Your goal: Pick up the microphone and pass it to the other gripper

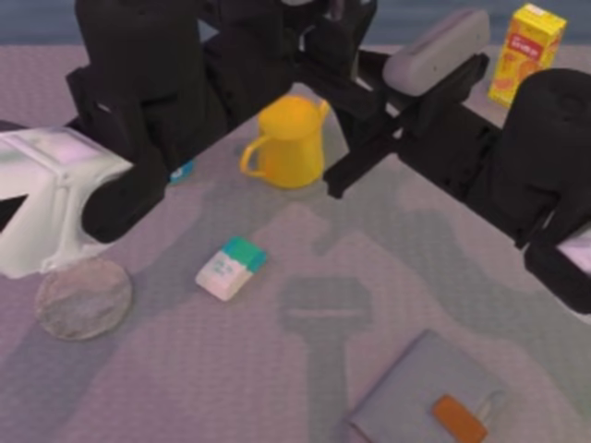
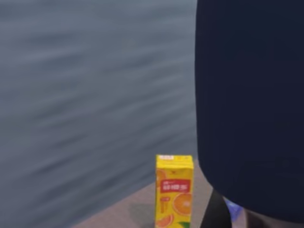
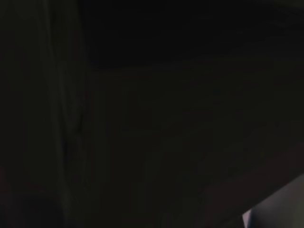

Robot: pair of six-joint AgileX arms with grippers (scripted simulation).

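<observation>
A dark navy rounded mass, which looks like the microphone's foam head (image 2: 249, 99), fills one side of the left wrist view, very close to the camera. Its grey handle is hidden. In the top view the microphone is hidden among the black arm parts at the top centre. My left gripper (image 1: 268, 55) is raised there, reaching toward the right. My right gripper (image 1: 369, 120), with its grey oblong block (image 1: 436, 48), reaches in from the right to meet it above the table's far side. The right wrist view is dark.
A yellow mug (image 1: 288, 140) stands just below the two grippers. An orange juice carton (image 1: 526, 51) (image 2: 174, 190) is at the far right. A white and teal box (image 1: 231, 268), a round stone coaster (image 1: 83, 297) and a grey pouch with an orange tab (image 1: 429, 401) lie nearer.
</observation>
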